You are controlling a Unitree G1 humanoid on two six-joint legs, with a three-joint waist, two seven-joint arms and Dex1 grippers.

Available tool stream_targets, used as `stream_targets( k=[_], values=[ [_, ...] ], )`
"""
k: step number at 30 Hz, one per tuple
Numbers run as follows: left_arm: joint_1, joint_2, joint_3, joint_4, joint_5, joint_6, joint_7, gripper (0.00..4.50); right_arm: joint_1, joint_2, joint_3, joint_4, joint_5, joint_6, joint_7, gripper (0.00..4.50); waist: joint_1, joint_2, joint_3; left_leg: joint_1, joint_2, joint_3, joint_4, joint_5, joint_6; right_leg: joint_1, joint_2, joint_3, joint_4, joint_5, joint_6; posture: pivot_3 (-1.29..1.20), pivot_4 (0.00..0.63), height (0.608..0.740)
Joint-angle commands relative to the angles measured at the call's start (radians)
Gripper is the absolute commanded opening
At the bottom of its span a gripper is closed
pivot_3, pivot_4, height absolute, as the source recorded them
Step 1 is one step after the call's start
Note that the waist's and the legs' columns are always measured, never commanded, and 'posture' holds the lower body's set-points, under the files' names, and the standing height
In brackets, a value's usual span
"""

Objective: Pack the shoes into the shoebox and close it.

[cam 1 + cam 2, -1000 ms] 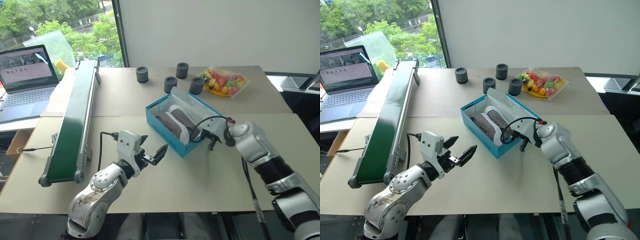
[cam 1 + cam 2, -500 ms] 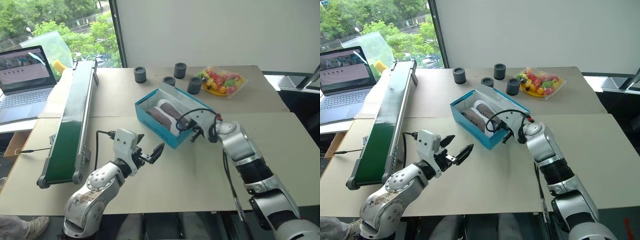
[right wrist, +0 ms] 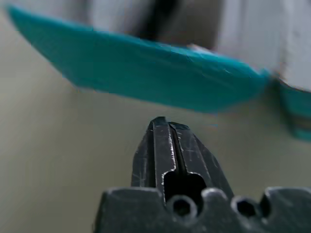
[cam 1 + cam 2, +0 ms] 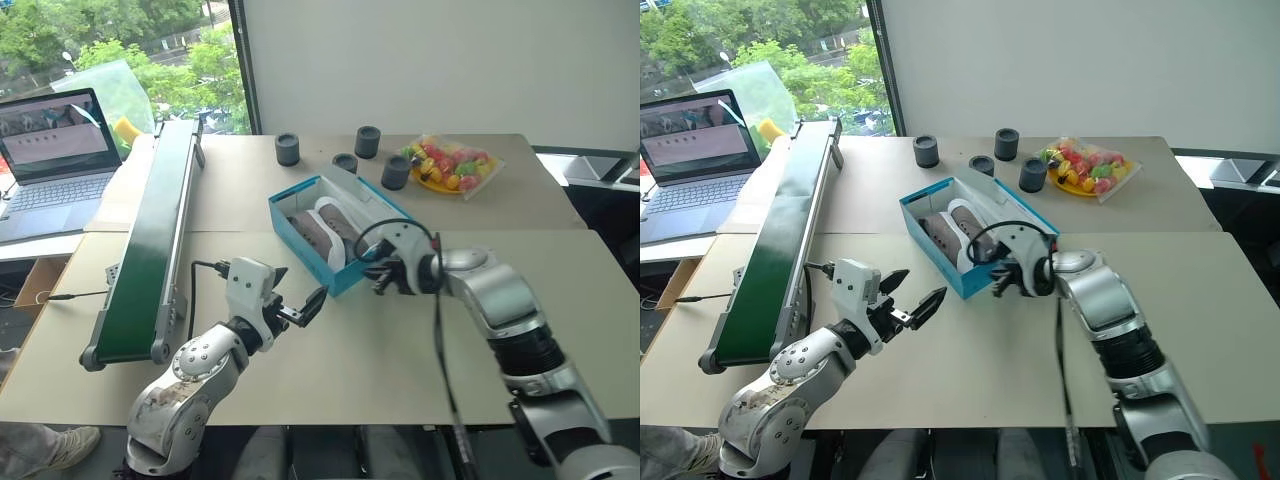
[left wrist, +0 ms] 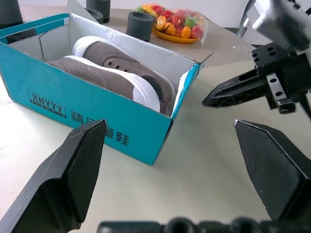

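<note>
Both shoes (image 4: 322,226) lie in the open shoebox (image 4: 300,247) mid-table, so closing comes next: the right gripper (image 4: 381,279), jaws pinched empty at its four-o'clock corner, must reach the lid at one o'clock, while the left gripper (image 4: 296,300) gapes idle.

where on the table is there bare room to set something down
Bare tabletop lies in front of the bright blue cardboard shoebox, between the open left gripper and the shut right gripper. More lies right of the right arm. It is crowded behind the shoebox: dark grey cylinders and a bagged plate of colourful fruit. The long green conveyor fills the left.
</note>
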Motion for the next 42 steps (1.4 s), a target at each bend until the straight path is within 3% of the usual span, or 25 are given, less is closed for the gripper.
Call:
stream_targets(
  k=[1,8,15,20,25,28,36,42],
  values=[
    [-0.013,0.001,0.003,-0.029,-0.015,-0.003,-0.005,4.5,-0.082,-0.02,0.033,0.081,-0.106,-0.096,-0.06,0.06,-0.01,0.0,0.0,0.0,0.0,0.001,0.0,0.0,0.0,0.0,0.0,0.001,0.0,0.0,0.0,0.0,0.15,0.74],
    [-0.028,0.0,0.005,-0.016,-0.013,-0.004,-0.007,4.5,-0.131,0.156,0.039,0.37,-0.209,-0.266,-0.278,0.06,-0.024,-0.001,-0.001,0.001,0.0,0.0,0.0,0.0,0.0,0.001,0.0,0.001,0.0,0.0,0.0,0.0,0.15,0.74],
    [-0.025,0.001,0.013,-0.026,-0.014,0.001,-0.002,4.5,-0.162,0.264,-0.048,0.553,-0.196,-0.405,-0.452,0.06,-0.019,-0.001,-0.001,-0.001,0.0,0.0,0.0,0.0,0.0,0.0,0.0,0.001,0.0,0.0,0.0,0.0,0.15,0.74],
    [-0.025,-0.001,0.012,-0.026,-0.011,0.0,0.003,4.5,-0.15,0.407,-0.279,0.558,-0.019,-0.494,-0.568,0.06,-0.029,-0.001,-0.001,0.0,0.001,0.0,-0.001,0.0,0.0,0.0,0.001,0.001,0.001,0.0,0.0,0.0,0.15,0.74],
    [-0.028,0.003,0.014,-0.025,-0.011,0.001,0.0,4.5,-0.133,0.564,-0.523,0.517,0.225,-0.574,-0.591,0.06,-0.031,-0.001,-0.001,0.001,0.001,-0.001,-0.001,0.0,0.0,0.0,0.001,0.002,0.001,0.001,0.0,0.0,0.15,0.74],
    [-0.031,0.007,0.015,-0.022,-0.014,0.004,-0.003,4.5,-0.119,0.599,-0.579,0.5,0.275,-0.642,-0.589,0.06,-0.028,-0.001,-0.001,0.001,0.001,-0.003,-0.001,0.0,0.0,0.0,0.001,0.002,0.001,0.001,0.0,0.0,0.15,0.74],
    [-0.037,0.01,0.023,-0.022,-0.026,0.018,-0.008,4.5,-0.055,0.486,-0.393,0.401,0.01,-0.862,-0.633,0.06,-0.024,-0.001,-0.001,0.0,0.0,-0.003,-0.002,0.0,0.0,-0.001,0.0,0.001,0.001,0.001,0.0,0.0,0.15,0.74],
    [-0.041,0.012,0.027,-0.017,-0.031,0.022,-0.005,4.5,-0.054,0.453,-0.335,0.342,-0.003,-0.893,-0.555,0.06,-0.036,-0.001,-0.001,0.002,0.001,-0.002,-0.002,0.0,0.0,0.0,0.001,0.003,0.002,0.001,0.0,0.0,0.15,0.74]
  ],
)
